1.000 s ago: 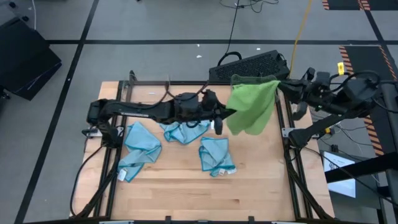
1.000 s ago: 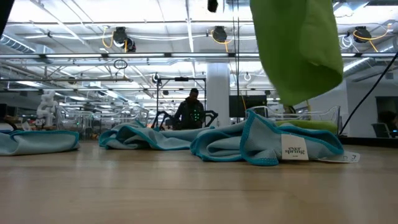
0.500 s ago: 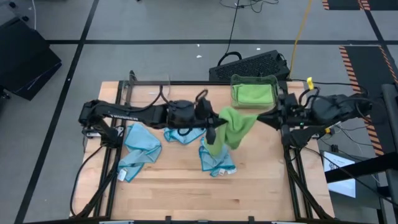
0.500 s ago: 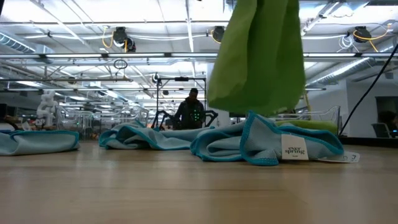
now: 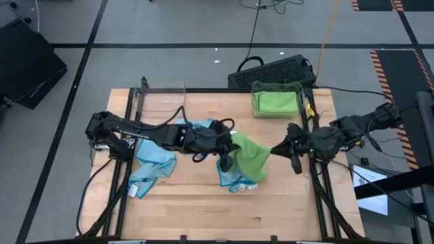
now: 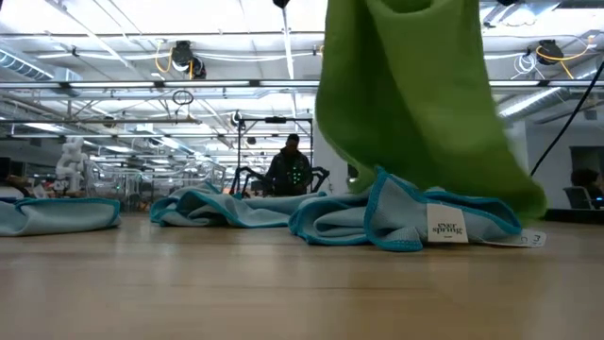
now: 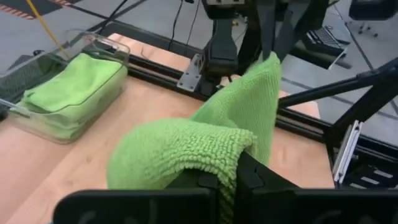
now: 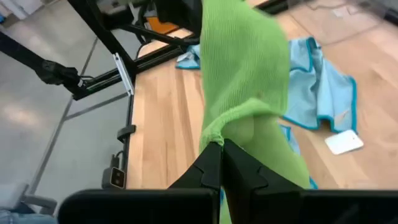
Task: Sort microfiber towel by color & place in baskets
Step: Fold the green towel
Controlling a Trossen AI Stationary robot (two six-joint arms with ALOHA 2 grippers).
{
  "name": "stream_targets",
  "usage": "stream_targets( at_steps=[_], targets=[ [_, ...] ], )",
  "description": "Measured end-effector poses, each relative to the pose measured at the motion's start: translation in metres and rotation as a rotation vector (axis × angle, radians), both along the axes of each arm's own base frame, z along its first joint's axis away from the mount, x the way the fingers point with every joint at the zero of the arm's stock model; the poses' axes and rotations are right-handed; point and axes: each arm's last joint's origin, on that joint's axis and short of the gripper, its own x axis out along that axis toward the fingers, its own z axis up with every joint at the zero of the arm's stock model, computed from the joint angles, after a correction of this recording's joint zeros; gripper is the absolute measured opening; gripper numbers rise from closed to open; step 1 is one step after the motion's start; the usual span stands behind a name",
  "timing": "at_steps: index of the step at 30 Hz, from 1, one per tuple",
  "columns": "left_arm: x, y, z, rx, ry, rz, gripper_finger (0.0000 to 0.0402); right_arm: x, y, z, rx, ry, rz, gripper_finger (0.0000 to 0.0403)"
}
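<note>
A green microfiber towel point(image 5: 248, 157) hangs over the table's middle between my two grippers, both shut on it. My left gripper point(image 5: 229, 148) has its left end and my right gripper point(image 5: 274, 149) its right end. The towel's lower part point(image 6: 415, 142) sags down onto a blue towel point(image 5: 234, 179) lying on the wood. Two more blue towels point(image 5: 154, 163) point(image 5: 201, 129) lie flat to the left. One clear basket point(image 5: 277, 100) at the far right holds folded green towels. The other clear basket point(image 5: 163, 99) stands at the far left with nothing in it. My left gripper pinches a bunched edge of the green towel point(image 7: 225, 154) between its two fingers point(image 7: 252, 177), slanting down from the table's left. The cloth folds over the fingertips and hides them. My right gripper pinches a gathered corner of the towel point(image 8: 214, 138) between its fingers point(image 8: 208, 167), slanting down from the table's right. The cloth runs away from that corner toward the other gripper, slack.
A black case point(image 5: 274, 70) lies on the floor beyond the far edge. Black frame rails run along the table's left point(image 5: 119, 169) and right point(image 5: 317, 183) sides. Bare wood point(image 5: 217, 213) stretches along the near edge. A person point(image 6: 291, 170) stands far off in the room.
Both grippers have gone down and toward the table's near edge, the right one also leftward away from the green-filled basket. The green towel, spread high near that basket a second ago, has dropped and bunched up, and its lower part now sags onto the blue towel.
</note>
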Motion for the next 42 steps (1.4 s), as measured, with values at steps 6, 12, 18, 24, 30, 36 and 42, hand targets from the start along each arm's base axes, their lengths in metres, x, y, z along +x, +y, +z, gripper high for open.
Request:
stream_targets(
  at_steps=[6, 12, 18, 24, 30, 36, 42],
  targets=[
    [0.004, 0.019, 0.003, 0.056, -0.033, 0.056, 0.0005, -0.008, -0.010, 0.008, -0.062, -0.059, -0.042, 0.0000],
    [0.011, 0.061, 0.015, 0.065, -0.158, 0.112, 0.0011, -0.018, -0.033, 0.019, -0.202, -0.151, -0.281, 0.0000],
    [0.012, 0.096, 0.030, 0.087, -0.303, 0.137, 0.0004, -0.016, -0.052, 0.038, -0.271, -0.317, -0.378, 0.0000],
    [0.012, 0.093, 0.028, 0.033, -0.291, 0.105, 0.0007, -0.020, -0.054, 0.038, -0.163, -0.321, -0.291, 0.0000],
    [0.012, 0.057, -0.003, -0.059, -0.018, 0.024, 0.0010, -0.034, -0.051, 0.013, -0.022, -0.059, -0.185, 0.0000],
    [0.021, 0.017, -0.053, -0.099, 0.247, -0.042, 0.0004, -0.029, -0.044, -0.038, 0.128, 0.178, -0.059, 0.0000],
    [0.034, -0.017, -0.096, -0.221, 0.366, -0.120, 0.0014, -0.010, -0.031, -0.111, 0.507, 0.244, 0.134, 0.0000]
  ],
)
